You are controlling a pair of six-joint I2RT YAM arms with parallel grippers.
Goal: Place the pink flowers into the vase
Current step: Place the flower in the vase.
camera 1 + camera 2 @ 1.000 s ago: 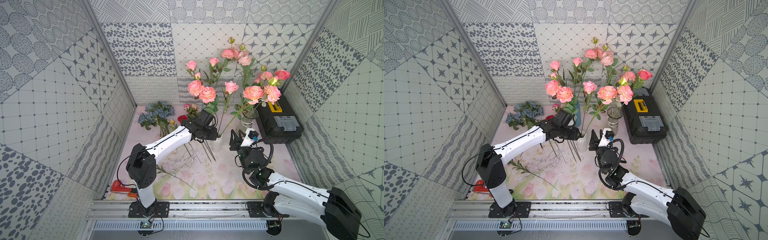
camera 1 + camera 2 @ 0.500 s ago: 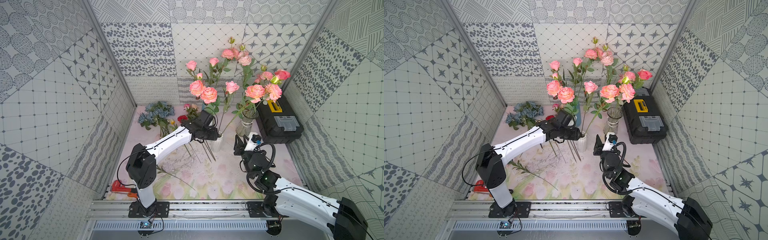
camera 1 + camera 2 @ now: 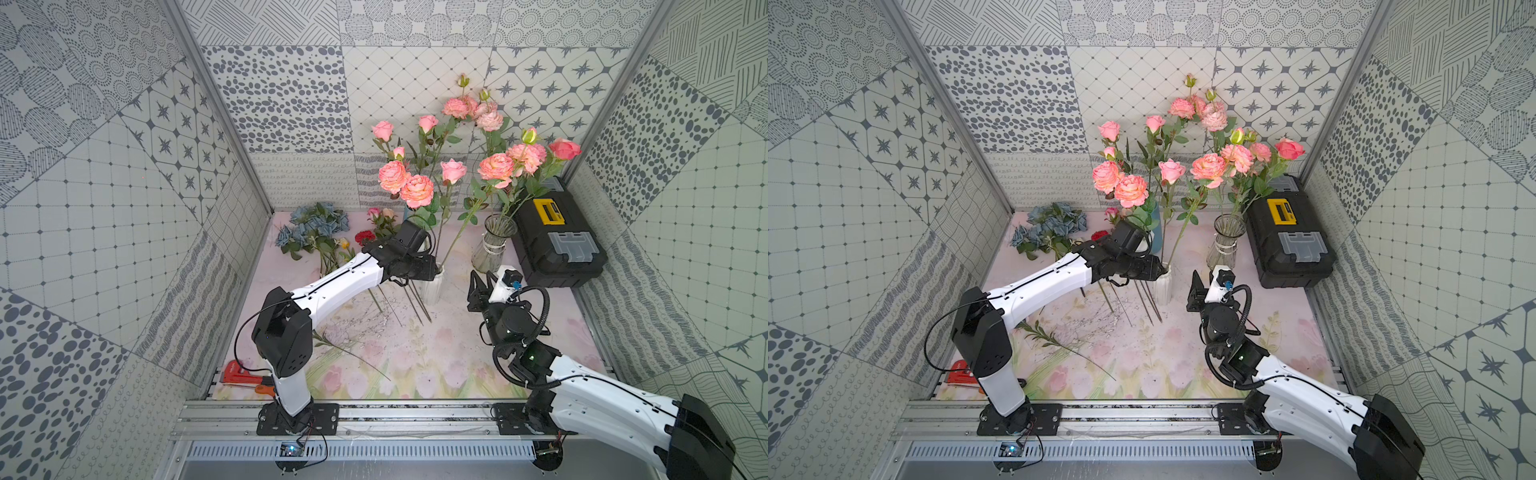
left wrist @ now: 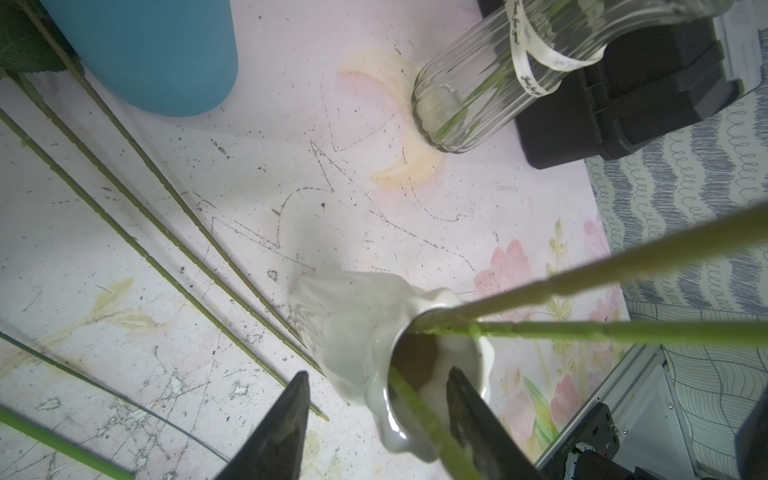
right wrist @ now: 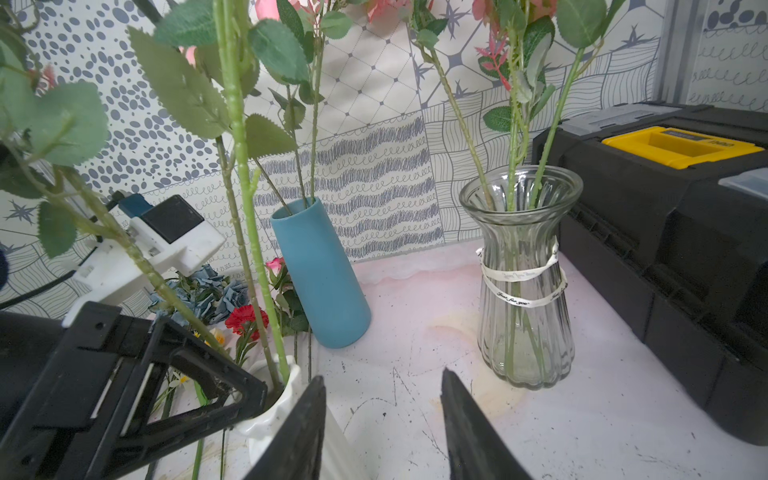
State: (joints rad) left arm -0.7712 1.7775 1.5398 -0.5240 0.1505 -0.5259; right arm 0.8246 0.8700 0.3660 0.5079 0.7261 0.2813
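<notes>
Our left gripper (image 4: 378, 372) is spread at the vase (image 4: 345, 324) mouth, a stem (image 4: 415, 409) running between its fingers into it; our right gripper (image 5: 382, 374) gapes empty nearby.

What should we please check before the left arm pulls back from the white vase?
1. The stem inside the left gripper enters the white vase: ok.
2. The left gripper is open, not clamping it: ok.
3. The white vase stands upright: ok.
4. The right gripper is open and empty: ok.
5. No loose stems on the mat: not ok, three lie beside the white vase.
</notes>
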